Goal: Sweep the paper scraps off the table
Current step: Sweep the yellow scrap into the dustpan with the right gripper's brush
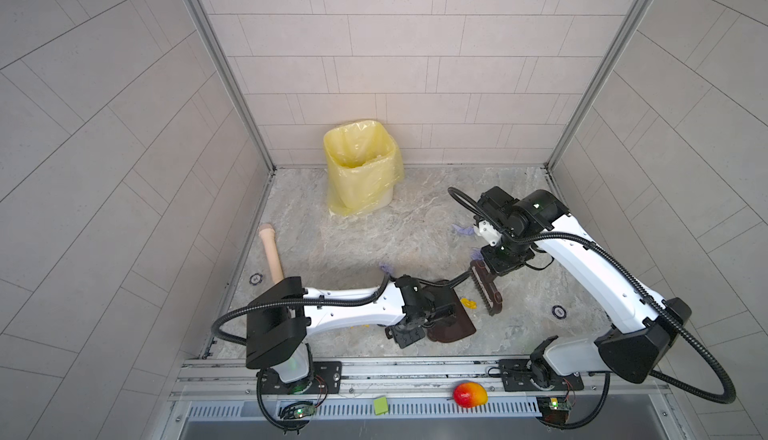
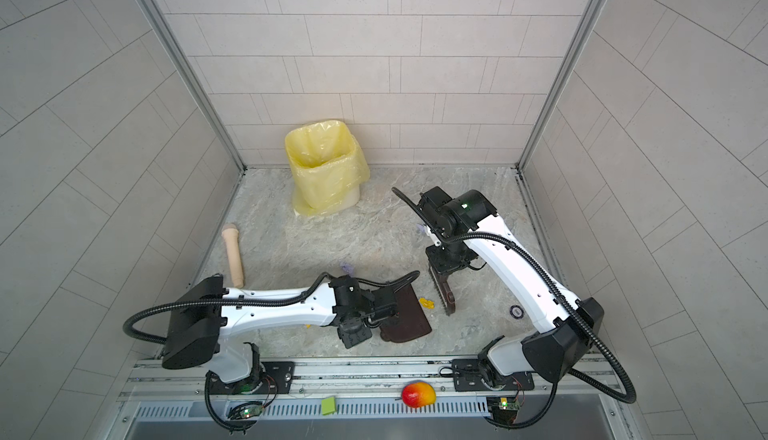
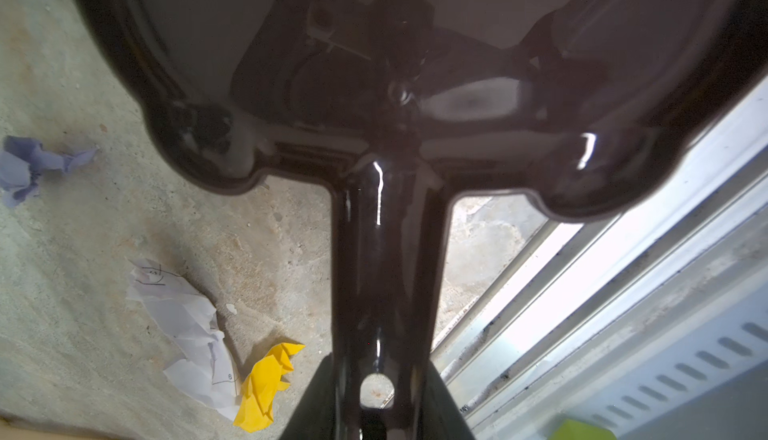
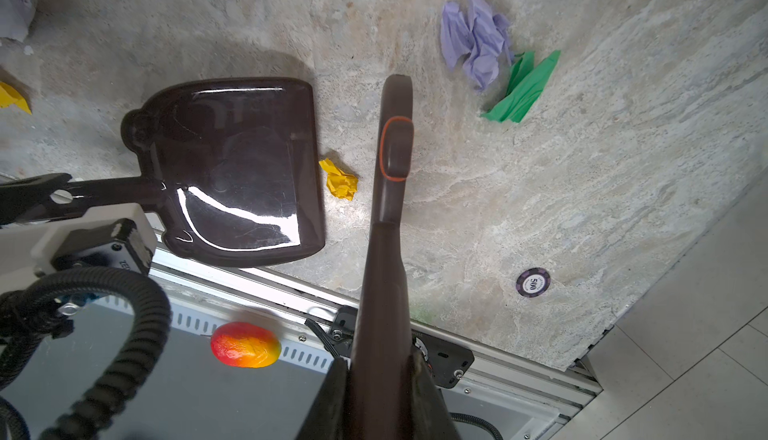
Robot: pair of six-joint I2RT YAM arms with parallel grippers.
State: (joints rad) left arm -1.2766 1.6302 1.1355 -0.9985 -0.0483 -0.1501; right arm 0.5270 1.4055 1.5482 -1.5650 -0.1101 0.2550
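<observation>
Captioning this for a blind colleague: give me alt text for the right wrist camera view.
The right gripper holds a dark brown brush over the marble table, with a crumpled yellow scrap lying between the brush and the open edge of a brown dustpan. A lavender scrap and a green scrap lie side by side on the brush's other side.

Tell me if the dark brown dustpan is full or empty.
Empty: the glossy dark brown dustpan shows only reflections inside; the crumpled yellow paper scrap lies outside, beside its lip.
</observation>
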